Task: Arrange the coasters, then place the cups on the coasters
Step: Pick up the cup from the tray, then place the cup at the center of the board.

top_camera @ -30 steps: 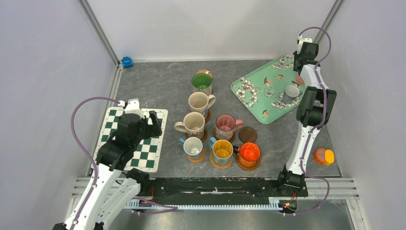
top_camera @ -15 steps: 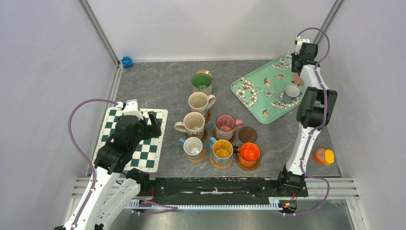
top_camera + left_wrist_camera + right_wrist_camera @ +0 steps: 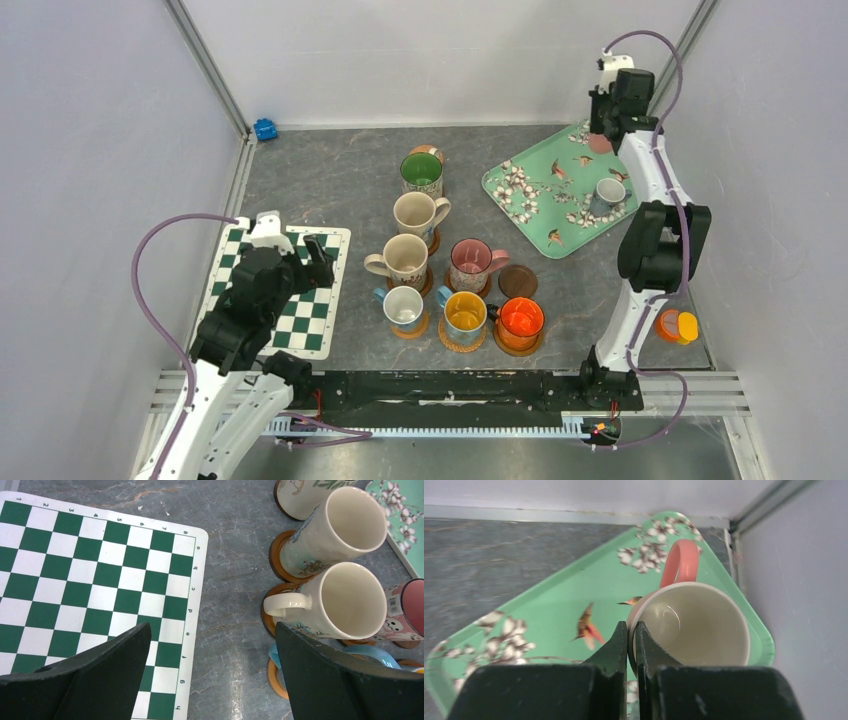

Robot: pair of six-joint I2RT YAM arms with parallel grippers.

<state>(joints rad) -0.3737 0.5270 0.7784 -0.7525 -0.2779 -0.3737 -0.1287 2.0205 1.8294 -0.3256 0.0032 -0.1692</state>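
Carefully, the right tool (image 3: 631, 630) pinched the rim wall of a small pink cup (image 3: 704, 635), one finger inside and one outside, about a quarter turn from the handle, above the far corner of the mint floral tray (image 3: 549, 605). The cup looked light but hard, glazed and breakable, so such a thin-rim pinch might slip or swing. A slow, level carry seemed wise. A bare brown coaster (image 3: 518, 281) lay mid-bench, just beside the other cups (image 3: 407, 255) standing on theirs. A small pale cup (image 3: 608, 192) sat on the tray. The left tool (image 3: 212, 630) hung wide, holding nothing, over the checkered mat (image 3: 90, 570), its border marked 1 to 8 and a to h. No brand could be read on any cup.
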